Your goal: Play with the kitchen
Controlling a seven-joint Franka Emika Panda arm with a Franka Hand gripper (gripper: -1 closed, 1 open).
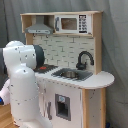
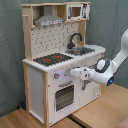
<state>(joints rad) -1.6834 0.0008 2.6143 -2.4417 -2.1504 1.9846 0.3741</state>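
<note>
The kitchen is a tall toy of pale wood and white panels. It has a grey hood, a black faucet over a sink, and a red-ringed stovetop. Below are an oven door and knobs. In the second exterior view my gripper points at the kitchen's front panel, just under the counter edge and in front of the right knob, above the oven door. In the first exterior view my own arm hides the gripper.
My white arm fills the first exterior view's left and covers the kitchen's lower left front. A toy microwave sits on the top shelf. A grey curtain hangs behind. The kitchen stands on a wooden surface.
</note>
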